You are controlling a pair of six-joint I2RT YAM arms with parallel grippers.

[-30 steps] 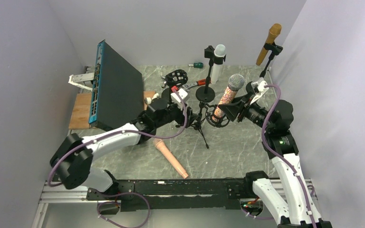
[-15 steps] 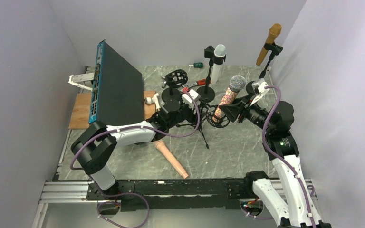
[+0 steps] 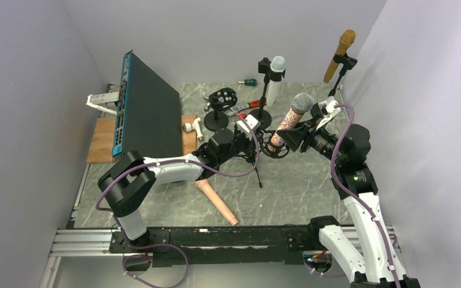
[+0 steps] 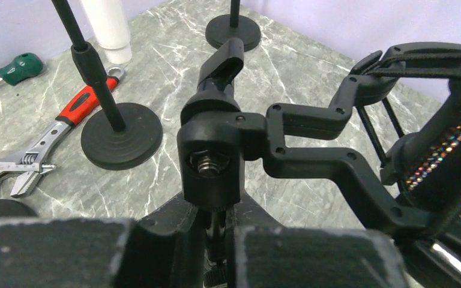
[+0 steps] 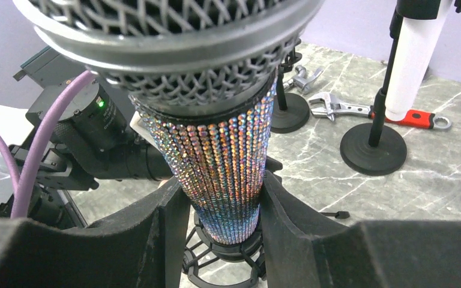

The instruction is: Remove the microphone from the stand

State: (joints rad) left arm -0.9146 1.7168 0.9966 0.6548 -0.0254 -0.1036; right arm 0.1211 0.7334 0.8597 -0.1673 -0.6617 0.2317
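Observation:
The microphone (image 3: pixel 288 123) has a glittering sequin body (image 5: pixel 225 174) and a silver mesh head. It sits tilted in a black shock mount (image 5: pixel 228 252) on a small tripod stand (image 3: pixel 253 157). My right gripper (image 3: pixel 289 139) is shut on the microphone's body just above the mount, one finger on each side (image 5: pixel 225 198). My left gripper (image 3: pixel 247 142) is shut on the stand's thin black post (image 4: pixel 221 225) just below the pivot block (image 4: pixel 210 162), with its fingertips level with the post (image 4: pixel 219 240).
A white microphone (image 3: pixel 274 72) and a brown one (image 3: pixel 340 54) stand on their own stands at the back. An empty mount (image 3: pixel 222 99), a red wrench (image 3: pixel 249 105), a green screwdriver (image 3: pixel 249 81), a pink microphone (image 3: pixel 216 201) and a tilted network switch (image 3: pixel 141 111) are around.
My left arm has reached right to the stand and its gripper has closed on the post. The right gripper has kept its hold on the microphone without moving.

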